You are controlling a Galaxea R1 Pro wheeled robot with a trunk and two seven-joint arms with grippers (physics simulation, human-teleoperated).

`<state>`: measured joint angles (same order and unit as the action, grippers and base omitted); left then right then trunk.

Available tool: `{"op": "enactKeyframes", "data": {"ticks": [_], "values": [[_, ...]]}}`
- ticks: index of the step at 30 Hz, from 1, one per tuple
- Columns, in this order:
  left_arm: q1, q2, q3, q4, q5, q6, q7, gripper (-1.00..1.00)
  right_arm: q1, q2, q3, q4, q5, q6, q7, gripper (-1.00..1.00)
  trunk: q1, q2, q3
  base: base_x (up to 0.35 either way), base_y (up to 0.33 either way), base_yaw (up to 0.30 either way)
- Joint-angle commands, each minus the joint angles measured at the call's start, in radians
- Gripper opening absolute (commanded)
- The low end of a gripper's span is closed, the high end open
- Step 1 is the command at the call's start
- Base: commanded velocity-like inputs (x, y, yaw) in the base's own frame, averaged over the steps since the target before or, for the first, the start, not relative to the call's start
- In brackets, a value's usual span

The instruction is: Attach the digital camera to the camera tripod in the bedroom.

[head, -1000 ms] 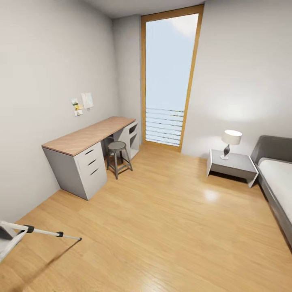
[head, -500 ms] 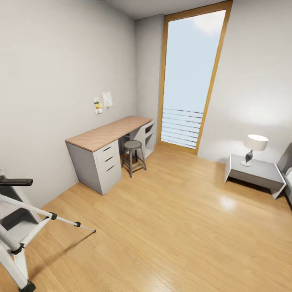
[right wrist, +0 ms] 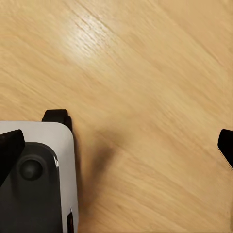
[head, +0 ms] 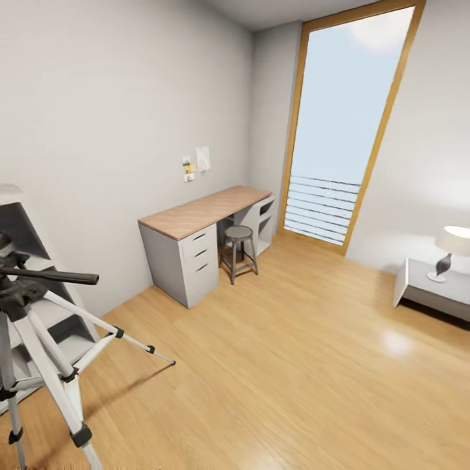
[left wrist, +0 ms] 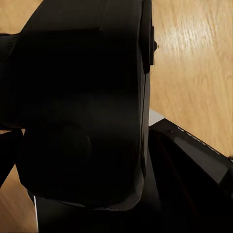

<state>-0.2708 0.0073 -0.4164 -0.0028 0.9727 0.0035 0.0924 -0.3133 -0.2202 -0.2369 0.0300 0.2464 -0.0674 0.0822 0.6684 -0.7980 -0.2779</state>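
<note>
The camera tripod [head: 40, 339] stands at the left edge of the head view, on the wood floor. It has thin silver legs with black joints, and a long black handle [head: 55, 277] points right from its black head. In the left wrist view the digital camera [left wrist: 82, 97] is a chunky black body very close to the lens, and my left gripper [left wrist: 97, 165] is shut on it. In the right wrist view my right gripper [right wrist: 119, 143] is open over bare floor, a black fingertip [right wrist: 9, 150] at each side and nothing between them.
A white shelf [head: 26, 254] stands against the wall behind the tripod. Farther along are a grey desk with a wooden top [head: 202, 212], a round stool [head: 238, 251] and a tall window [head: 346, 130]. A nightstand [head: 427, 290] with a lamp [head: 450, 251] is at the right. My base [right wrist: 39, 194] shows below the right arm.
The head view has swung to the left, so the whole room has shifted right. The tripod and the shelf behind it have come much further into the picture.
</note>
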Motion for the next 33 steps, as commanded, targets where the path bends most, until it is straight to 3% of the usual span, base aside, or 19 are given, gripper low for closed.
{"op": "enactKeyframes", "data": {"ticks": [1,11,33], "values": [[-0.001,0.001,-0.008,-0.002,0.003,0.0,0.001,-1.0,-0.001,0.0,-0.009,0.003,0.009,-0.006,0.002,1.0,0.0,-0.001,-0.001,0.0,0.0,0.272],[-0.001,0.015,-0.015,-0.01,-0.013,-0.001,0.001,-1.0,-0.001,0.005,-0.009,0.004,0.008,-0.005,0.002,1.0,0.0,-0.001,-0.001,0.0,0.0,0.272],[-0.001,0.014,-0.016,-0.01,-0.014,-0.001,0.001,-1.0,0.012,0.006,-0.009,0.004,0.011,-0.004,0.002,1.0,0.0,-0.001,-0.001,0.0,0.0,0.285]]}}
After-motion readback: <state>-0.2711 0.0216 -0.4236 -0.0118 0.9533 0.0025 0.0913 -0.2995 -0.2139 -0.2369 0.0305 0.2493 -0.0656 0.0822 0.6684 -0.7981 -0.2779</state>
